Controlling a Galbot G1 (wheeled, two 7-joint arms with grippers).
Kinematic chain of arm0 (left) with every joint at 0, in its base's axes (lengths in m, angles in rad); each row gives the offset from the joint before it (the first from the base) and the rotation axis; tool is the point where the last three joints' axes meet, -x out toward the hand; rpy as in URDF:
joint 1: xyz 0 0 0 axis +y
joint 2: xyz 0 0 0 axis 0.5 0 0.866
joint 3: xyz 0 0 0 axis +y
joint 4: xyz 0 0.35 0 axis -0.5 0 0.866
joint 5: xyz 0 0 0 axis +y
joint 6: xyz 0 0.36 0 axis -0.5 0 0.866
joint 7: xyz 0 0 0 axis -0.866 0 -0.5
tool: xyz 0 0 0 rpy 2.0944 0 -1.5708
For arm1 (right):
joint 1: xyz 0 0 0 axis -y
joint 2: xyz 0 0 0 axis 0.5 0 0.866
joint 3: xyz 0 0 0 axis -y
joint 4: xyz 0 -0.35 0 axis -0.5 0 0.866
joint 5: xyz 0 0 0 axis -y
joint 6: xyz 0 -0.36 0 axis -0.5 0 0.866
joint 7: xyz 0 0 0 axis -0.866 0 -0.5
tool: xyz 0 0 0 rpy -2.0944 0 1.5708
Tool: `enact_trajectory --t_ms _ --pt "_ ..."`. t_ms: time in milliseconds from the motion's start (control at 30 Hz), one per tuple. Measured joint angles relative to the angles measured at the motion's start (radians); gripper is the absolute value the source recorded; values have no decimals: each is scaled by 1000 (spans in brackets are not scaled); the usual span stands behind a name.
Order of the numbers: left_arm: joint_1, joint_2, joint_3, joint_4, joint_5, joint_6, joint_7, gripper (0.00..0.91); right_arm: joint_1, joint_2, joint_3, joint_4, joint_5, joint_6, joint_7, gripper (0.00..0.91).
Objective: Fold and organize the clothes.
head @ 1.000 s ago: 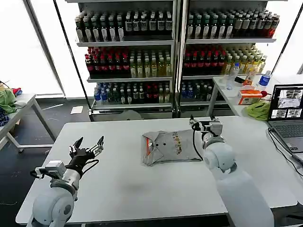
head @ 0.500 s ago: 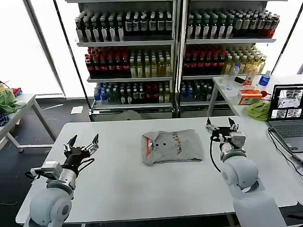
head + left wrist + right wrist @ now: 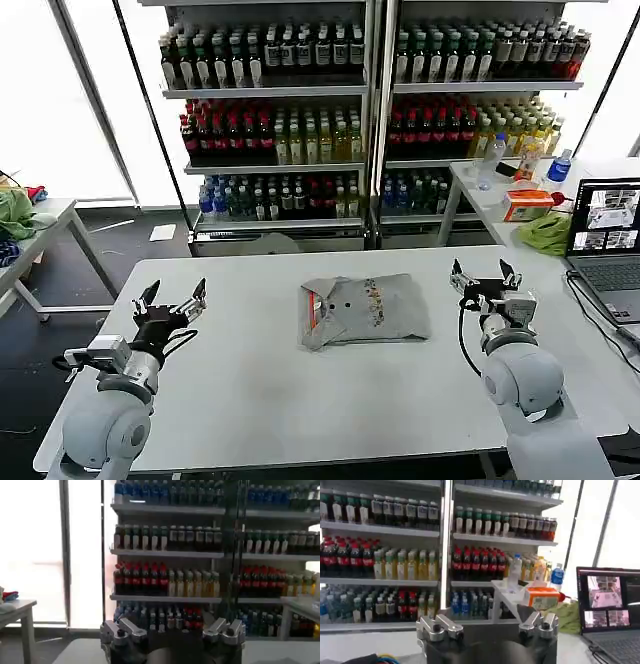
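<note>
From the head view, a light grey cotton shirt point(image 3: 364, 310) lay folded into a soft, slightly rumpled rectangle at the middle of the smooth white bench point(image 3: 270, 400), its reddish collar lining turned to the robot's left and a small colourful print on the chest. The left gripper point(image 3: 171, 303) hung over the bench's left part, fingers spread and empty, well apart from the shirt. The right gripper point(image 3: 485, 277) stood near the shirt's right edge, fingers likewise apart, holding nothing. Behind stood metal shelves point(image 3: 365, 90) packed with bottles, and a laptop point(image 3: 604, 245) sat to the right.

In the left wrist view, the open fingers point(image 3: 124, 629) faced the bottle shelves point(image 3: 200, 555).

In the right wrist view, the fingers point(image 3: 439, 626) gaped towards the shelves point(image 3: 440, 532), with the laptop point(image 3: 610, 602) and an orange box point(image 3: 542, 598) on a side table.
</note>
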Motion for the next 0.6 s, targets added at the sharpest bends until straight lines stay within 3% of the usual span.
enact_trajectory --t_ms 600 --pt "-11 1 0 20 20 5 19 907 -25 5 16 2 -10 1 -1 907"
